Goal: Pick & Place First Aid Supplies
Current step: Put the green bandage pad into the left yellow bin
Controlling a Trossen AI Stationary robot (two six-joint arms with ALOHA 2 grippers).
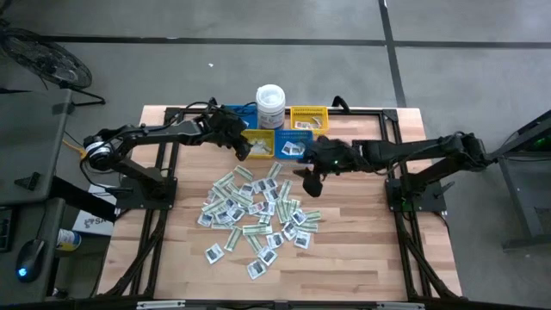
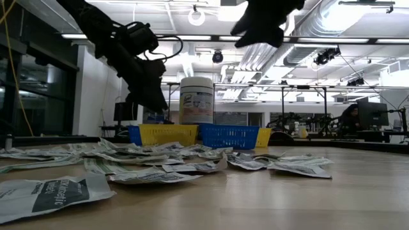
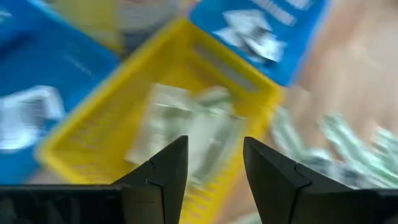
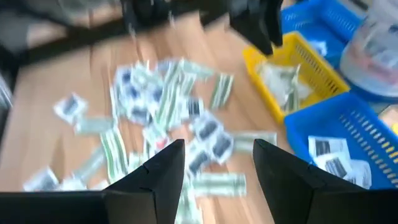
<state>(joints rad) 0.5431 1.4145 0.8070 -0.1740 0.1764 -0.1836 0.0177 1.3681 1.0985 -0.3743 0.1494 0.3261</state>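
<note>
Nearest the low camera lies 1 crumpled white packet [image 2: 54,195] with dark print, at the front edge of the scattered first aid supplies [image 1: 256,211]. These are dozens of small flat packets, too many and too overlapped for me to count exactly, spread over the middle of the wooden table [image 1: 370,258]: white squares with dark print mixed with longer green-and-white strips.

At the back of the table stand 4 small bins: 2 blue, 2 yellow. The nearer yellow bin [image 1: 259,143] holds several green-and-white strips, blurred in my left wrist view. The nearer blue bin [image 1: 294,145] beside it holds a few white squares. Behind them stands 1 white lidded tub [image 1: 270,106].

My left gripper [image 3: 214,163] hangs just above the nearer yellow bin, its 2 fingers parted with nothing between them. My right gripper [image 4: 217,165] hovers over the pile's edge on the bins' side, fingers part open and empty, clear of the packets below.

The tabletop is pale wood planks in a dark metal frame. Beyond it the low view shows a large room with a white ceiling, pipes and ducts, strip lights, desks with monitors, and 1 person [image 2: 349,119] seated far off at the right.
</note>
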